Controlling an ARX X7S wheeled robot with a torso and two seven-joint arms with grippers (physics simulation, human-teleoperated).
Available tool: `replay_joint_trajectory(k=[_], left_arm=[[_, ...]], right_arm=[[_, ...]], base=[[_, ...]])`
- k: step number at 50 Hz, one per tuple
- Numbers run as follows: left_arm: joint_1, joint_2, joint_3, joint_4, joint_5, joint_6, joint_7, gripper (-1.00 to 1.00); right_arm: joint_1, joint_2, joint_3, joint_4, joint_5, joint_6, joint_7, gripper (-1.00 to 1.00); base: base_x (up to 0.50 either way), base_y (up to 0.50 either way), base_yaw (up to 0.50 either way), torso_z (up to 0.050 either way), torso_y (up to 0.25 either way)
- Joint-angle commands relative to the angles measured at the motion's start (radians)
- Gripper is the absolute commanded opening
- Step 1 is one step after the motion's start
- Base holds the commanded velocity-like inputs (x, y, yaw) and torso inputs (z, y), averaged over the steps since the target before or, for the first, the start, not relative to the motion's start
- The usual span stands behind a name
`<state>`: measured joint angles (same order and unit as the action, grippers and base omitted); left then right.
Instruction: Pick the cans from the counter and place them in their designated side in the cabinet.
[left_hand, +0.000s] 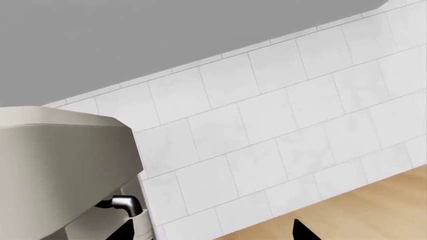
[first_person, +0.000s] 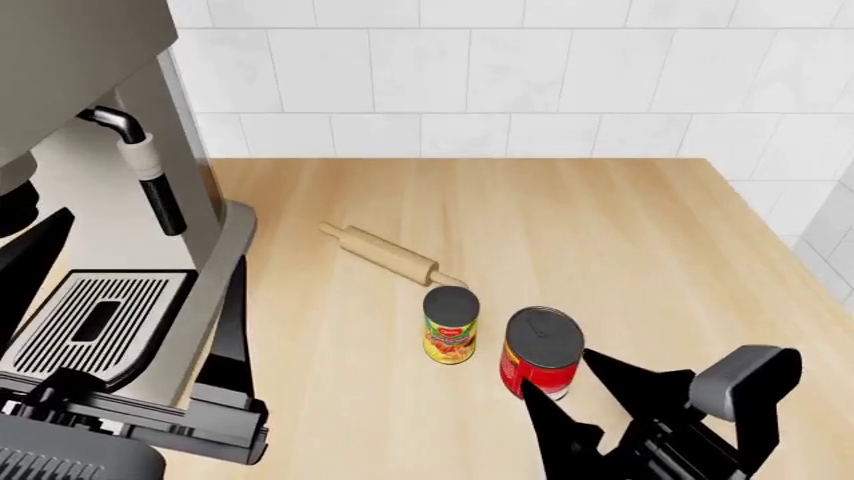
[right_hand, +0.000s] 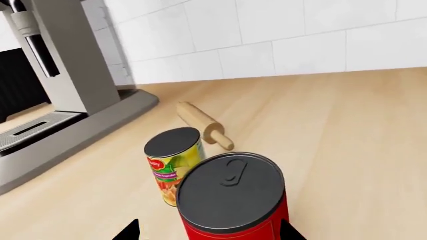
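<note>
Two cans stand on the light wood counter (first_person: 627, 220). The red-labelled can (first_person: 542, 352) (right_hand: 232, 200) is nearer to me. The slimmer can with the yellow-green fruit label (first_person: 451, 326) (right_hand: 172, 161) is just to its left. My right gripper (first_person: 589, 396) (right_hand: 210, 233) is open, one black fingertip on each side of the red can, low on its body. My left gripper (left_hand: 213, 235) is open and holds nothing. It points at the tiled wall beside the espresso machine. The underside of the cabinet is in view above the wall.
A wooden rolling pin (first_person: 387, 254) (right_hand: 203, 124) lies behind the cans. A grey espresso machine (first_person: 80, 120) (left_hand: 60, 165) with steam wand and drip tray fills the counter's left side. A white tiled wall (first_person: 534, 90) closes the back and right.
</note>
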<state>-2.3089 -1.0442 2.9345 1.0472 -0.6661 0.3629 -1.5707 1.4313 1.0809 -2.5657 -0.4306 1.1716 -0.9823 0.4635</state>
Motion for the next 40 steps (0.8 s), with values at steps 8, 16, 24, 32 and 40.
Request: replay_joint_trajectory(k=[8, 16, 24, 32, 40], left_arm=[[0.018, -0.002, -0.017, 0.000, 0.000, -0.006, 0.000, 1.00], [0.017, -0.005, -0.010, 0.000, 0.007, -0.005, 0.000, 1.00], [0.020, -0.013, -0.002, 0.000, 0.020, -0.004, 0.000, 1.00], [0.023, -0.021, 0.003, 0.000, 0.029, -0.003, 0.000, 1.00], [0.023, -0.025, 0.013, 0.000, 0.038, -0.001, 0.000, 1.00]], right_arm=[[-0.054, -0.013, 0.060, 0.047, 0.071, 0.013, -0.054, 1.00], [-0.065, -0.013, 0.081, 0.052, 0.082, 0.023, -0.061, 1.00], [-0.064, -0.027, 0.101, 0.043, 0.081, 0.047, -0.056, 1.00], [-0.037, -0.034, 0.119, 0.028, 0.112, 0.076, -0.066, 1.00], [-0.018, -0.047, 0.138, 0.031, 0.142, 0.100, -0.073, 1.00]], base=[[0.00, 0.00, 0.00, 0.000, 0.000], [0.00, 0.00, 0.00, 0.000, 0.000], [0.00, 0.00, 0.00, 0.000, 0.000], [0.00, 0.00, 0.00, 0.000, 0.000], [0.00, 0.00, 0.00, 0.000, 0.000]])
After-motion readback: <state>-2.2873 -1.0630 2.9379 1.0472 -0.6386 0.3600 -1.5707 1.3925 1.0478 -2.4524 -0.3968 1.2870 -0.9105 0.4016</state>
